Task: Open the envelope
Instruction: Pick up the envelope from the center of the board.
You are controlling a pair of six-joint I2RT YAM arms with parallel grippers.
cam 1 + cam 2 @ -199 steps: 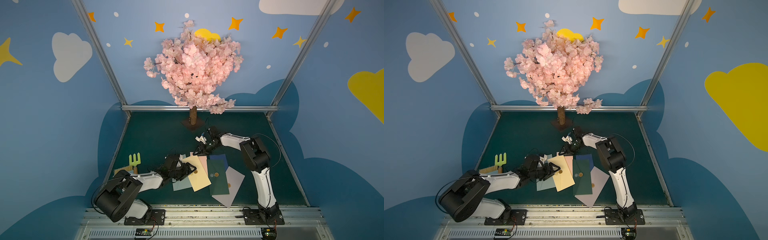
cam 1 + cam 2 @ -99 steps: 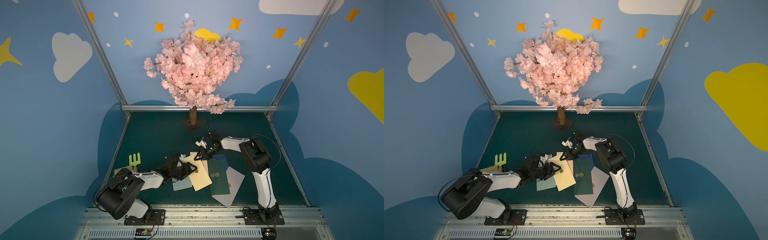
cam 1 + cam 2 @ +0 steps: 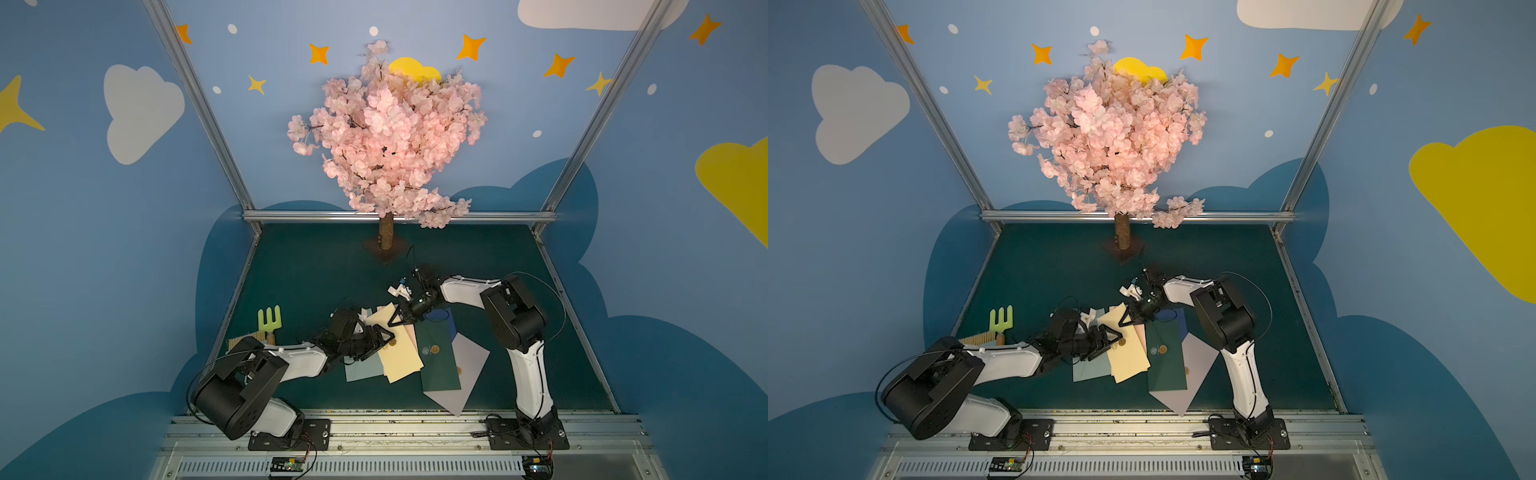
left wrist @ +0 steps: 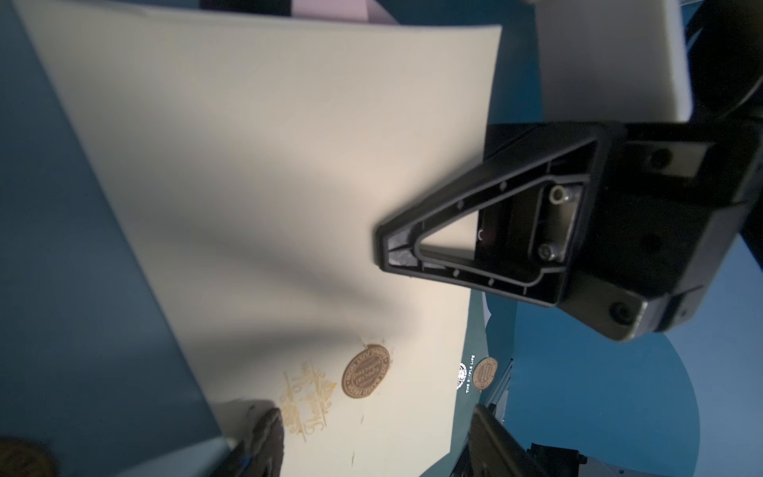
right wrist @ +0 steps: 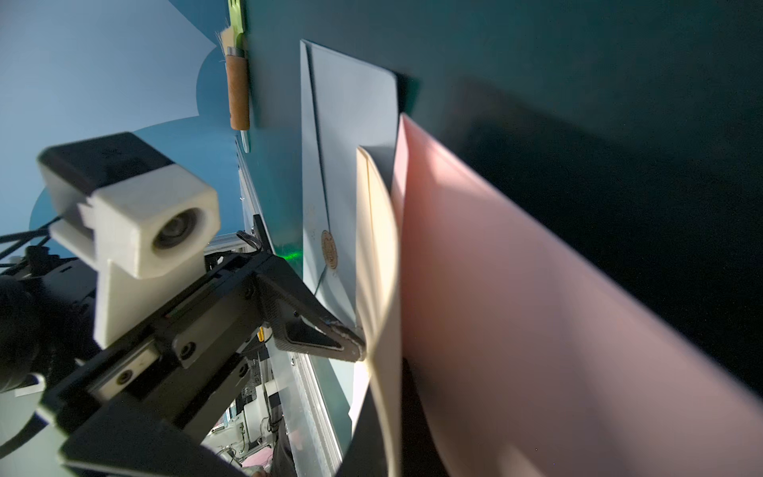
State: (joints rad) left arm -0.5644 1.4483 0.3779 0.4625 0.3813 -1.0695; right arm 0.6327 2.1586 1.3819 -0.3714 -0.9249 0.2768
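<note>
- In both top views we see the cream envelope [image 3: 401,353] [image 3: 1129,357] lying on top of a fan of envelopes in the middle of the green table [image 3: 316,282]. It overlaps a pale blue envelope [image 3: 361,370], and a dark green envelope [image 3: 440,361] lies on its right.
- In these views the left gripper [image 3: 384,336] [image 3: 1111,334] sits at the cream envelope's left edge, just beside its gold seal [image 3: 391,343]. We cannot judge its jaws from up here. The right gripper [image 3: 395,320] [image 3: 1125,321] meets the far corner with its jaws together.
- In the left wrist view, the left gripper's own fingers [image 4: 264,437] stand wide apart and hold nothing. One touches the cream envelope [image 4: 289,186] near some gold lettering, and the other shows past the opposite edge. The gold seal [image 4: 365,371] lies between them.
- In the same view the right gripper [image 4: 392,252] is pinched on the cream envelope's edge, and the paper bows up towards it.
- In the right wrist view the cream envelope [image 5: 375,247] curves up close to the lens, with a pink envelope [image 5: 516,289] against it.
- Here one of the left gripper's fingers [image 5: 322,330] touches the cream sheet with its tip. The pale blue envelope [image 5: 351,144] lies flat behind. We cannot make out the right gripper's own tips in this view.
</note>
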